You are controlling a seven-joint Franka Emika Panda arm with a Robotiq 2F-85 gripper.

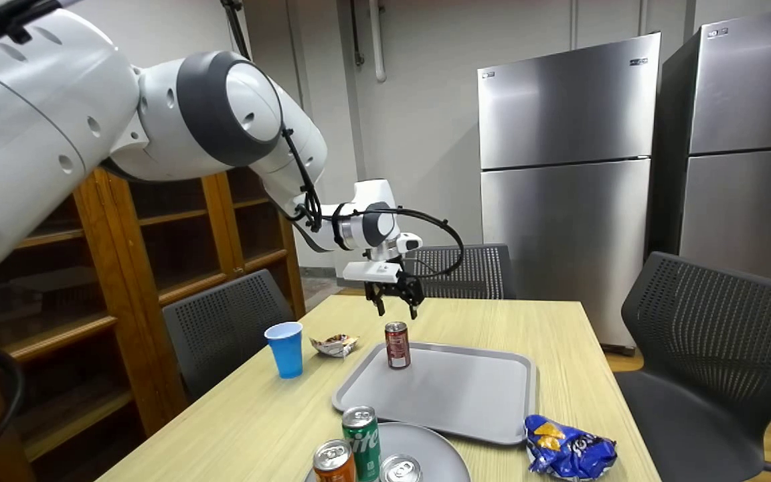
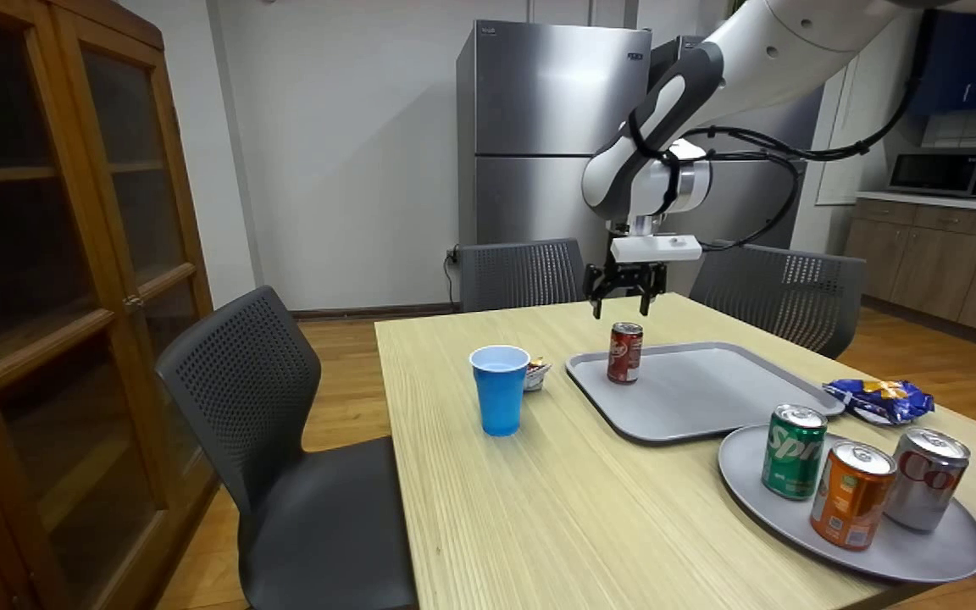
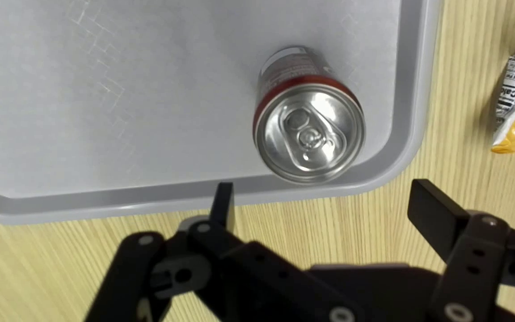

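One red can (image 3: pixel 309 129) we log upright on the gray tray (image 1: pixel 466 395), near a corner, the jaws spread wide close to the can's top, with a blue cup (image 2: pixel 501 398) near a crumpled snack bag (image 1: pixel 336 345) on the pale wood-grained surface (image 2: pixel 471 508) outside the tray.

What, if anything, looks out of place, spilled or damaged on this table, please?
The blue snack bag looks crumpled beside the tray, and the plate seems to sit right at the edge of the table, so it might get knocked. The red can stands upright; I see no spill.
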